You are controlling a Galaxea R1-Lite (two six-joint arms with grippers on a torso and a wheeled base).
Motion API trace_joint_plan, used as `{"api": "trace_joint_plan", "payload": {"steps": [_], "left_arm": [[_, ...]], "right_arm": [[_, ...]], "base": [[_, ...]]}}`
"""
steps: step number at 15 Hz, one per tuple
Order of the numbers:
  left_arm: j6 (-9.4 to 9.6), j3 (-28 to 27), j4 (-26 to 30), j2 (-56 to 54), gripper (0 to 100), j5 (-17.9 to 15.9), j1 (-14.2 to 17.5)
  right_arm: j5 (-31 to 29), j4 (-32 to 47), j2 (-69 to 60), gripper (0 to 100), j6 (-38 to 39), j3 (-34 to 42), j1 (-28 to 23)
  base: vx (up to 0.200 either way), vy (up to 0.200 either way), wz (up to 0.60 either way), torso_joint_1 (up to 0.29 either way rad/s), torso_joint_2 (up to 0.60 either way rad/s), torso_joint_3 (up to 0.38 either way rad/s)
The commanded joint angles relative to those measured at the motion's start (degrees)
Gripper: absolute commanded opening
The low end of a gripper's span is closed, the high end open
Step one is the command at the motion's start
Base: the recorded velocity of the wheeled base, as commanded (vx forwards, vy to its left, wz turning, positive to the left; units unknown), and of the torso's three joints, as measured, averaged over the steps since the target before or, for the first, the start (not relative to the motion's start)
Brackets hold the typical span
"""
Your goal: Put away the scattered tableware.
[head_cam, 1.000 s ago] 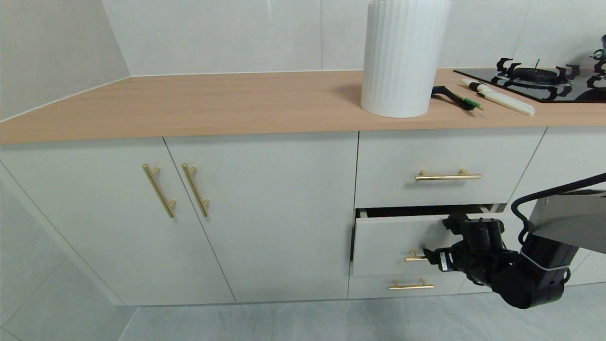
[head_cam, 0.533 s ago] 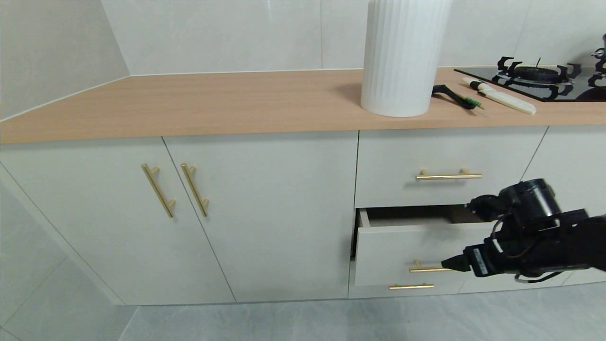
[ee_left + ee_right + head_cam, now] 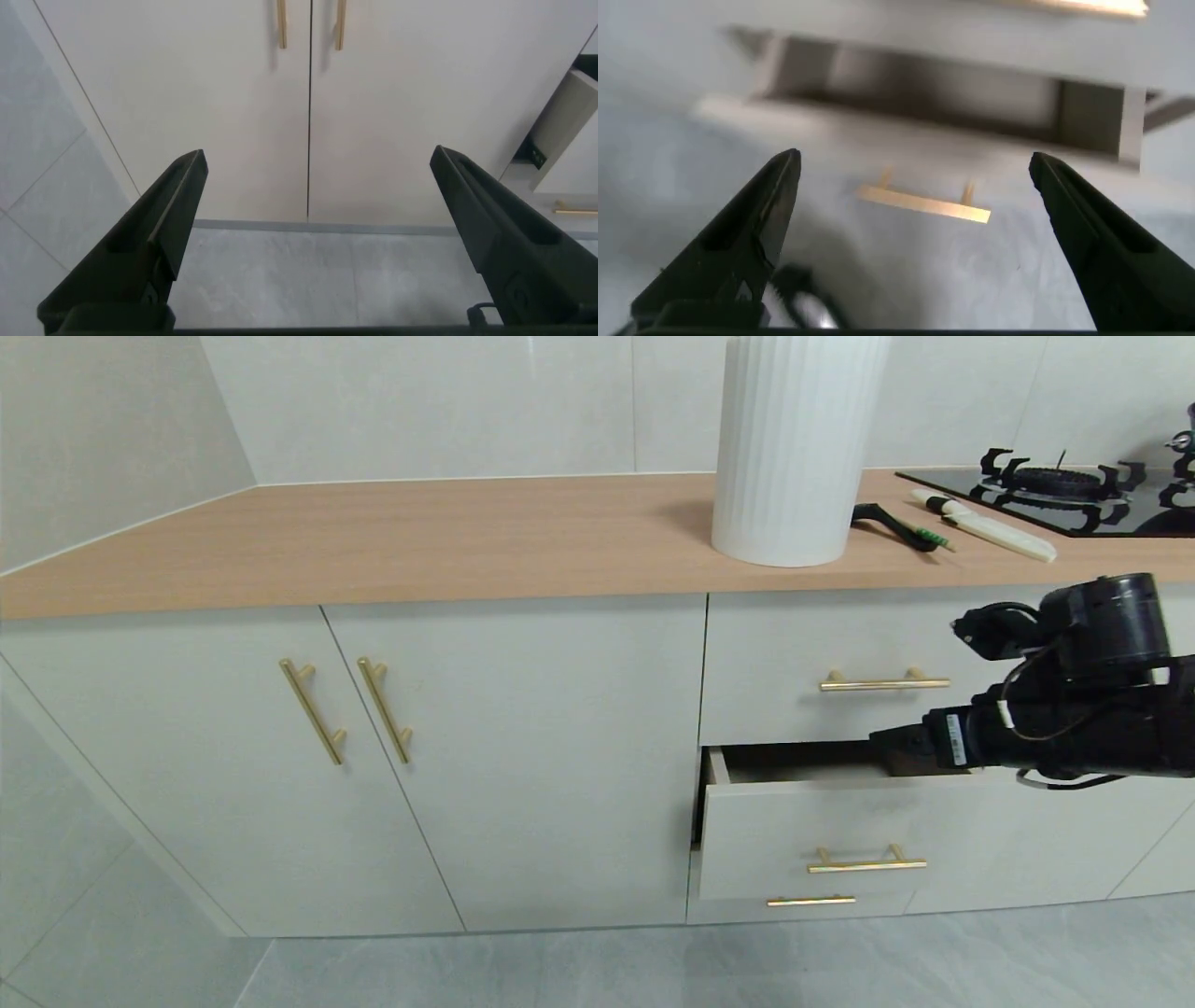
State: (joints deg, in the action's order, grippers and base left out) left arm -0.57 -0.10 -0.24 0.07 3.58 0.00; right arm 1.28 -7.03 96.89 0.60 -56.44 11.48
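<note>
Here the scattered tableware, a black-handled utensil (image 3: 898, 527) and a white knife (image 3: 990, 526), lies on the counter (image 3: 420, 537) just beside the white ribbed canister (image 3: 792, 448) and near the hob (image 3: 1055, 485), not yet picked up. Below, the middle drawer (image 3: 803, 831) stands partly pulled out — presumably to receive these pieces. The right gripper (image 3: 914, 155), fingers spread and empty, hangs level with the drawer's open top, apart from its handle (image 3: 866, 863). The left gripper (image 3: 319, 152), likewise spread and empty, faces the cupboard doors (image 3: 402, 112) low down.
</note>
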Motion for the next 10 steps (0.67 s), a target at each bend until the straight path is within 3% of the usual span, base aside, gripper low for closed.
{"api": "trace_joint_plan", "payload": {"steps": [1, 6, 10], "left_arm": [[-0.04, 0.0, 0.0, 0.0, 100, 0.0, 0.0], [-0.04, 0.0, 0.0, 0.0, 100, 0.0, 0.0], [-0.04, 0.0, 0.0, 0.0, 100, 0.0, 0.0]], "right_arm": [[-3.7, -7.5, 13.1, 100, 0.1, -1.1, 0.2], [-8.0, -17.2, 19.1, 100, 0.0, 0.4, 1.9], [-9.3, -18.3, 21.0, 100, 0.2, 0.5, 2.5]], "base": [[0.000, 0.000, 0.00, 0.000, 0.00, 0.000], [0.000, 0.000, 0.00, 0.000, 0.00, 0.000], [0.000, 0.000, 0.00, 0.000, 0.00, 0.000]]}}
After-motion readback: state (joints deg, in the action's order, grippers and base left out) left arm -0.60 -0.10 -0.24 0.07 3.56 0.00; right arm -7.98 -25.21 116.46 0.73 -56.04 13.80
